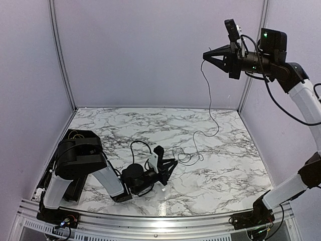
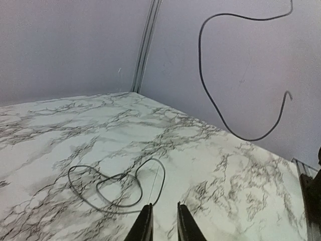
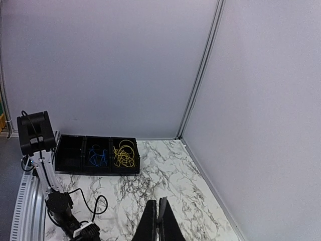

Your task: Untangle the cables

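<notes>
On the table (image 1: pixel 235 165): black cable (image 1: pixel 209 95) loops at 2 o'clock of my left gripper (image 1: pixel 173 163).
My right gripper (image 1: pixel 206 54): raised, clamped on it.
Left jaws: slightly apart.
Handling: light, limp; I'd pinch a loop.

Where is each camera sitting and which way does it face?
Top external: above and behind, looking down on the marble table; left arm and right arm show.
Left wrist: low over the table, facing a wall corner; left gripper at bottom.
Right wrist: high, looking down at the bin tray; right gripper at bottom.
Top and left wrist share the black cable.
</notes>
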`<state>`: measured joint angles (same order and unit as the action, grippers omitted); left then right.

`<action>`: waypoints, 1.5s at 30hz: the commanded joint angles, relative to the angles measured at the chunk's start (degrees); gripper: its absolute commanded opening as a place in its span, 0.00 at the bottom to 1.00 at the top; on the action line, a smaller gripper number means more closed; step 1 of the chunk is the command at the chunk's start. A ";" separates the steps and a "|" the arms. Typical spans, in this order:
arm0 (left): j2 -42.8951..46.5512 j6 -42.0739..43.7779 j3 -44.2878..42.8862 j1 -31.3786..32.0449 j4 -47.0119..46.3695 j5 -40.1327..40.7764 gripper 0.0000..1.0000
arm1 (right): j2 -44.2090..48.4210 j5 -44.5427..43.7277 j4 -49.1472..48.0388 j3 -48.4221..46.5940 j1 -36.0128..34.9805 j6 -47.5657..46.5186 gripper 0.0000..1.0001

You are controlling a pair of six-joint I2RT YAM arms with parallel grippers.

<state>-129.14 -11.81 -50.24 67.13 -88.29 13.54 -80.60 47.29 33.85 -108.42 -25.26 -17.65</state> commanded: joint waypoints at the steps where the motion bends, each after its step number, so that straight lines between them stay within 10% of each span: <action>1: 6.77 -0.96 7.47 1.33 -4.98 5.15 0.28 | 0.85 0.59 -1.60 5.68 0.41 0.62 0.00; 11: 20.24 7.02 10.39 4.39 7.71 8.16 0.48 | 1.40 3.20 -5.21 16.09 0.23 2.28 0.00; 33: 1.22 9.52 -23.92 2.89 25.41 2.88 0.64 | 1.43 4.55 -7.78 19.48 -1.11 4.18 0.00; 45: 4.99 6.67 -20.52 2.75 25.38 0.68 0.02 | 1.32 -6.97 -12.20 21.10 0.62 8.18 0.00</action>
<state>-128.68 -4.25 -74.56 69.63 -62.54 15.09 -80.44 49.56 26.37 -88.51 -25.74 -13.17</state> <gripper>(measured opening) 0.059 0.020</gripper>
